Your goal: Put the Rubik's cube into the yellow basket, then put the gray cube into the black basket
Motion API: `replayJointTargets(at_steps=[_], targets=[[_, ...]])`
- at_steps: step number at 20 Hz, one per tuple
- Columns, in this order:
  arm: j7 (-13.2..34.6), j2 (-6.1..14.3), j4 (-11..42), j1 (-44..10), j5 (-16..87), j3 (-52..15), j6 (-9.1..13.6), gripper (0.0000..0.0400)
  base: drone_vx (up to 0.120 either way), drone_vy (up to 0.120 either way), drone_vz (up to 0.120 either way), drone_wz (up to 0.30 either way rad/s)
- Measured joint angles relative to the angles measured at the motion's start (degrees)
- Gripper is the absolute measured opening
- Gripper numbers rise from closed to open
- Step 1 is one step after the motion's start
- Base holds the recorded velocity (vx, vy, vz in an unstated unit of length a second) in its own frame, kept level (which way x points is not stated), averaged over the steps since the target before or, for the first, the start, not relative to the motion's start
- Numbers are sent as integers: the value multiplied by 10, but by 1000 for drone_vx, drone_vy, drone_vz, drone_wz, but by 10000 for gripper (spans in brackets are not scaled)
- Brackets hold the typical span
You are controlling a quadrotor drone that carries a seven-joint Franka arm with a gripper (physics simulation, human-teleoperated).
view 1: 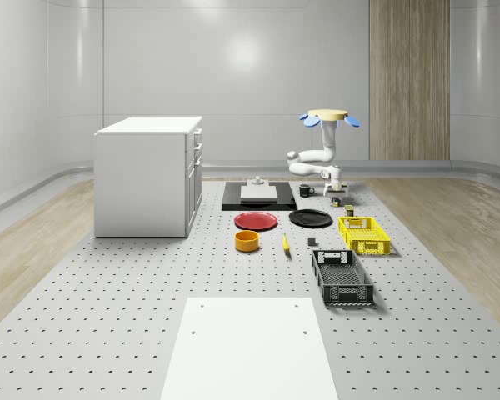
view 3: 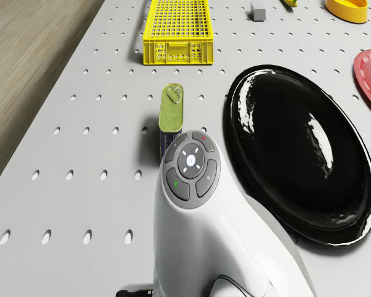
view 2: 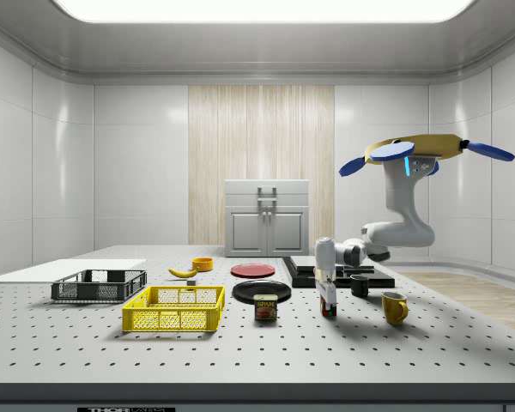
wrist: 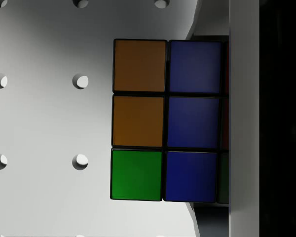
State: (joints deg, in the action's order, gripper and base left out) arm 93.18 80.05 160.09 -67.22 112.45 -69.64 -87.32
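Note:
The Rubik's cube (view 2: 329,307) rests on the perforated table, beyond the yellow basket (view 2: 176,309) towards the side view's right. My gripper (view 2: 328,296) points straight down right over it. In the wrist view the cube (wrist: 165,121) shows orange, blue and green tiles very near, and part of the gripper covers one side. The drone (view 2: 421,154) hovers above and behind. The small gray cube (view 1: 312,242) lies between the yellow basket (view 1: 364,235) and a banana. The black basket (view 1: 342,277) sits nearer the front.
A tin can (view 3: 171,108) stands beside the arm's wrist (view 3: 191,167), and a black plate (view 3: 297,148) lies on its other side. A yellow mug (view 2: 395,307) and a black mug (view 2: 360,285) stand near the cube. The white cabinet (view 1: 146,175) stands on the whole-scene view's left.

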Motion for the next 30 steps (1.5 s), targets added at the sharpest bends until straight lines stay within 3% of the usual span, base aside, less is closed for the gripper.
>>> replayJointTargets(at_steps=[8,14,23,30], targets=[[-1,5,4,-1,-16,-15,1,292,0,0,0,0],[0,8,11,-2,-49,-49,12,291,0,0,113,0],[6,16,14,-5,-66,-65,9,291,0,0,120,0],[8,24,14,-7,-71,-68,3,291,109,0,40,0]])
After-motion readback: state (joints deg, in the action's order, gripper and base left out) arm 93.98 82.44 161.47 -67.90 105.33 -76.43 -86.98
